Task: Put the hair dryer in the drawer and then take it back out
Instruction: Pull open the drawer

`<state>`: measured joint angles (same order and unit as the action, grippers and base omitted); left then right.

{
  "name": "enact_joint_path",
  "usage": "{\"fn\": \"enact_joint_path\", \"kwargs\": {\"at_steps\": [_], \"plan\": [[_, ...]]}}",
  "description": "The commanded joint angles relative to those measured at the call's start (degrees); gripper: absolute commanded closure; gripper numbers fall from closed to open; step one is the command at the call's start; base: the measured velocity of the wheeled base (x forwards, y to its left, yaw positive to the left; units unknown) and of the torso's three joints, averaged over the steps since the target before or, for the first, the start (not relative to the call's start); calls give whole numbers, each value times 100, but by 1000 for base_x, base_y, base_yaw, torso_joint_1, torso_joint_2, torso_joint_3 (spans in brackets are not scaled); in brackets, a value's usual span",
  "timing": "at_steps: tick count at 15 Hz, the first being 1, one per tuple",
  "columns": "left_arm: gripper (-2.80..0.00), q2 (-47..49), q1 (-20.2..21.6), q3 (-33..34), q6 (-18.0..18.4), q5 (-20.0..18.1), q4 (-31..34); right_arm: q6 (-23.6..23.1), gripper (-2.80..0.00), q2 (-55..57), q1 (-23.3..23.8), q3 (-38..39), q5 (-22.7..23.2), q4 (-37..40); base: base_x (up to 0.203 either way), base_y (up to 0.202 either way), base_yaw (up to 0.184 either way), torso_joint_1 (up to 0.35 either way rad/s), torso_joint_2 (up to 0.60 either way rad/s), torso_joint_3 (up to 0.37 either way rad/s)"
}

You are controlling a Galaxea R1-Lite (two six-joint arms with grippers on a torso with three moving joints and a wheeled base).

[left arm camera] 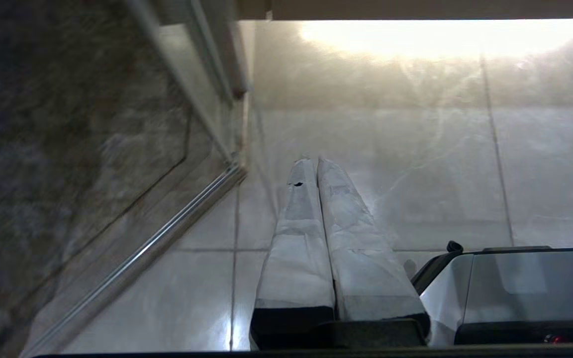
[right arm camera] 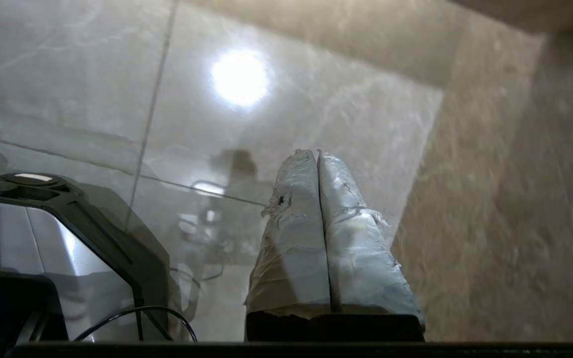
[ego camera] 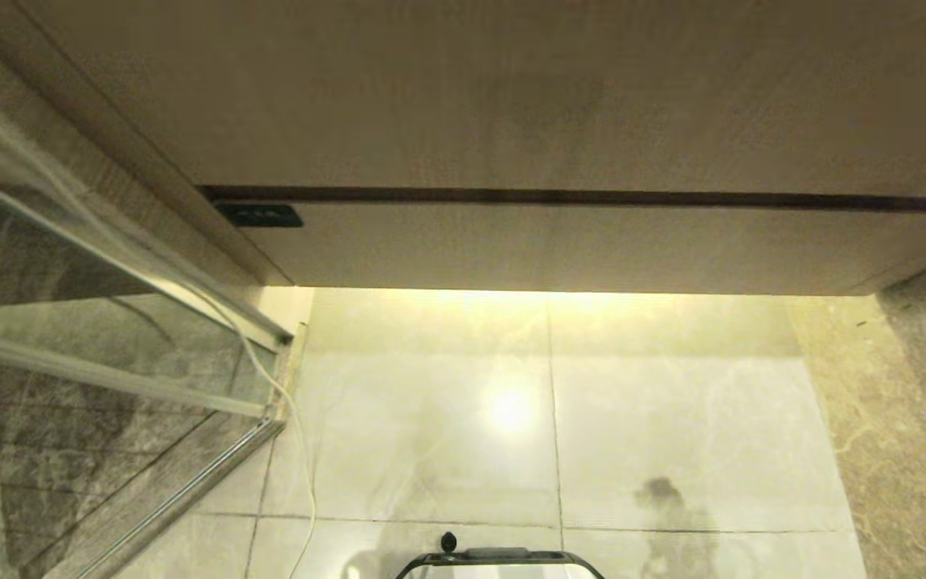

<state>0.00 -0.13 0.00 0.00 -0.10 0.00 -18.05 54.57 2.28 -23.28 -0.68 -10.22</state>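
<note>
The drawer (ego camera: 592, 245) is closed: a flat, handleless light-wood front below a taller wood panel (ego camera: 511, 88), separated by a dark gap. The hair dryer is not visible in any view. Left end effector (left arm camera: 312, 160) and right end effector (right arm camera: 316, 151) are both clenched and empty, tape-wrapped fingers pressed together above the glossy marble floor (ego camera: 672, 434). A glass partition (ego camera: 69, 338) stands at left.

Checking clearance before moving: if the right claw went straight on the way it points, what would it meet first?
Most likely the glossy tiled floor; nothing lies between it and the shut right claw, though depth is unclear.
</note>
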Motion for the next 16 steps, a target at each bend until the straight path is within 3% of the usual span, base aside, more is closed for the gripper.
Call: {"fn": "enact_joint_path", "kwargs": {"at_steps": [1,8,10,12,14,16], "plan": [[0,0,-4,9,0,1,0,-14,0,-16,1,17,-2,11,-5,-3,155,2,2,4],[0,0,-4,9,0,1,0,-31,0,-183,1,52,-20,143,0,0,25,1,2,0],[0,0,3,7,0,1,0,-79,0,-173,-9,-47,-445,160,0,0,0,0,0,0],[0,0,3,9,0,1,0,-644,0,-149,-39,-228,-647,157,0,0,0,0,0,0],[0,0,-4,9,0,1,0,-1293,0,-66,-251,-470,-215,138,0,0,0,0,0,0],[0,0,5,9,0,1,0,-1848,0,90,-488,-641,906,101,0,0,0,0,0,0]]}}
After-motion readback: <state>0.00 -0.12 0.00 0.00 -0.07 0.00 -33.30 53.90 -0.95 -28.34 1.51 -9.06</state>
